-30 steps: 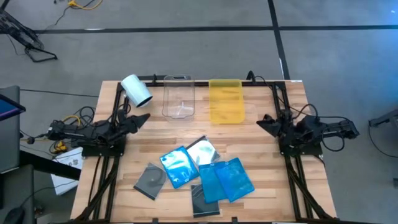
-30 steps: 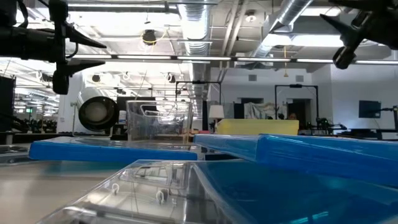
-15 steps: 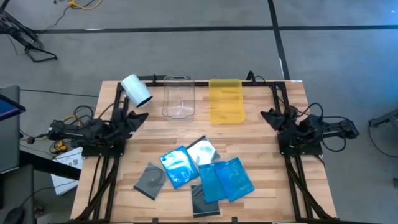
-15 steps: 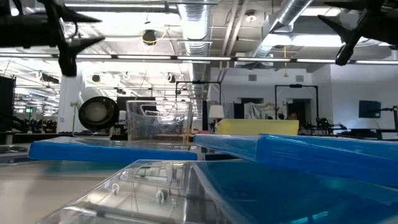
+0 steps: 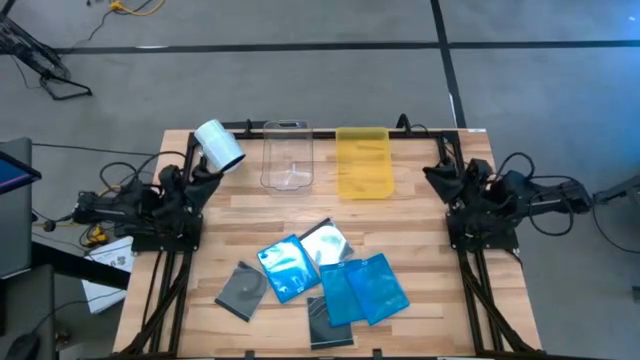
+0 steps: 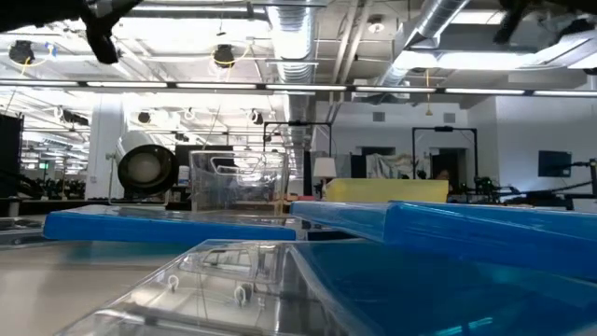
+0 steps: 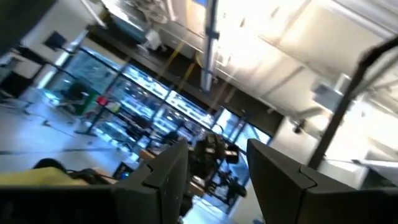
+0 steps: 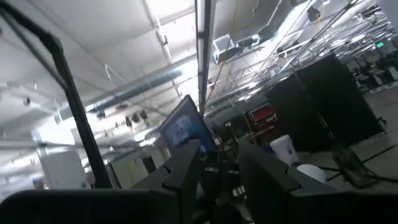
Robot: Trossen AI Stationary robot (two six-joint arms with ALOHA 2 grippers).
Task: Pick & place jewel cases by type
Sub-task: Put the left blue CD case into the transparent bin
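Observation:
Several jewel cases lie flat in a loose, partly overlapping cluster at the near middle of the wooden table. Blue ones (image 5: pixel 285 266) (image 5: pixel 366 290) lie beside a dark grey one (image 5: pixel 243 288), a clear one with a disc (image 5: pixel 325 241) and a dark one (image 5: pixel 328 325). In the low view the blue cases (image 6: pixel 466 233) and a clear case (image 6: pixel 224 280) fill the foreground. My left gripper (image 5: pixel 203 174) is raised by the table's left edge and open (image 7: pixel 214 186). My right gripper (image 5: pixel 436 174) is raised by the right edge and open (image 8: pixel 221 177). Both point upward, and nothing is between their fingers.
At the far side stand a white roll (image 5: pixel 220 146) lying on its side, a clear tray (image 5: pixel 287 156) and a yellow tray (image 5: pixel 363 163). Black frame rails (image 5: pixel 165 280) run along the table's left, right and far edges. Bare wood lies between the cases and the trays.
Both grippers have risen from well above the table's side edges, tipped their fingers upward and rolled at the wrist. In the low view they have gone nearly out of the picture's top. The gaps between their fingers look unchanged. The cases have not moved.

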